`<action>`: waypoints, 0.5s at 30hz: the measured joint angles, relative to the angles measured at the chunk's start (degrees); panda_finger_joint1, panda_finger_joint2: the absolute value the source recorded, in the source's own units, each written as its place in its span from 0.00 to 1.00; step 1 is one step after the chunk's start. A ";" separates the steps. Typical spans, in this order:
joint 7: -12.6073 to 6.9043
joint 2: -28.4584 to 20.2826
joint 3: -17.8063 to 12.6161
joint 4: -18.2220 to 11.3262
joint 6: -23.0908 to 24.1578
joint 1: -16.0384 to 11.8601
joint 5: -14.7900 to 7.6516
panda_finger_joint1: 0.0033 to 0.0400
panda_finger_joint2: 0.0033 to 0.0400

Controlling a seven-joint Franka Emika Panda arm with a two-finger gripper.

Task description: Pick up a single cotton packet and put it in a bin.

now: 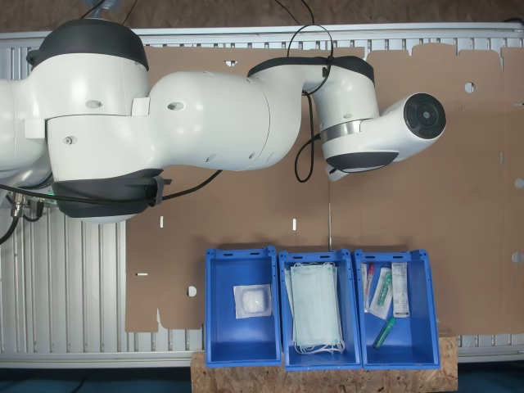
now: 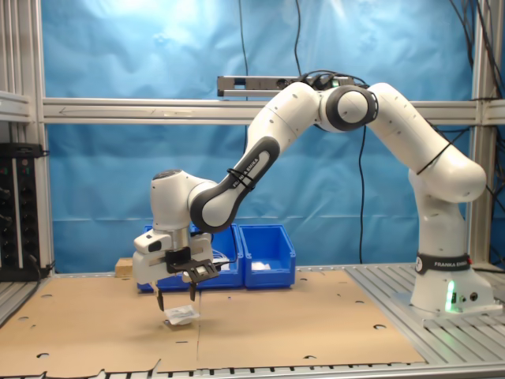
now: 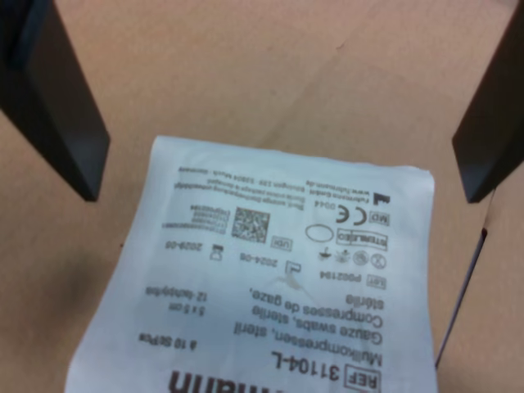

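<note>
I have the pincer (image 2: 175, 301) spread wide, holding nothing, poised just above the flat white printed cotton packet (image 3: 270, 286) lying on the cardboard-covered desk (image 2: 316, 324). Grasping and carrying to the blue plastic bins (image 1: 317, 307) remain.

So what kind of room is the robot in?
Probably a robotics lab: the arm is bolted to a metal-frame bench before a blue backdrop, with blue bins of medical supplies.
</note>
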 joint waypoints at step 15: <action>0.67 0.67 0.34 -0.01 0.00 0.00 0.00 1.00 1.00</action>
